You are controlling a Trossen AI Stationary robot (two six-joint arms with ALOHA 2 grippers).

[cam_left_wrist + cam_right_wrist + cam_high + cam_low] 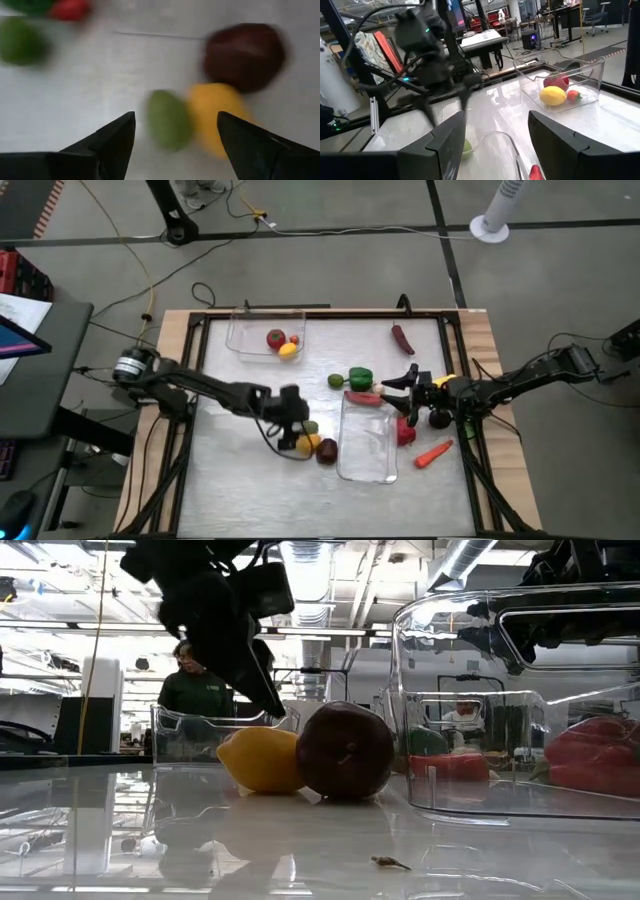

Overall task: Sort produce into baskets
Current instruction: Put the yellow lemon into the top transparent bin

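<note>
target: green piece, small oval, on the table just under the left gripper
lie: in the left wrist view it sits between the 2 fingers, nearer one side, touching or nearly touching the yellow piece beside it; long axis looks to run along the view's depth, roughly in line with the fingers
cluster: maroon piece just beyond the yellow one; all 3 bunched together, in the high view just left of the near basket
left gripper: fingers spread wide, holding nothing, hovering right over the cluster
nearer arm: left, clearly; right gripper is on the far side of the near basket, fingers spread, nothing between them
coming move (judgement): straight descent and close on the green piece; the yellow piece is so close the far finger may land on it or push it
far basket: holds 3 pieces already: red, yellow, small red; well apart from the cluster, toward the table's far edge
near basket: looks unfilled in the high view; red pepper at its far edge, red piece and carrot just off its right side
other loose produce: green pepper, light green ball, dark chili
low view: of the cluster, only the yellow and maroon pieces show; green one hidden behind them
</note>
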